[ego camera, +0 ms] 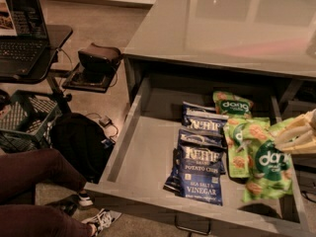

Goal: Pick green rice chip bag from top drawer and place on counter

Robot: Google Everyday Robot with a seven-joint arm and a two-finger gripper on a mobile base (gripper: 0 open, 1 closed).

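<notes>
Seen from the single camera view, the pale gripper (282, 140) reaches in from the right edge. Its fingers are pinched on the upper edge of a green chip bag (266, 169). The bag hangs tilted over the right front of the open drawer (143, 157), beside blue chip bags (200, 167). The grey counter (222, 28) lies behind.

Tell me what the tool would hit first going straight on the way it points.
The tool, at the right of the grey drawer, points left and grips the bright green rice chip bag. Past it, probably the other green chip bags, if it is low enough.
</notes>
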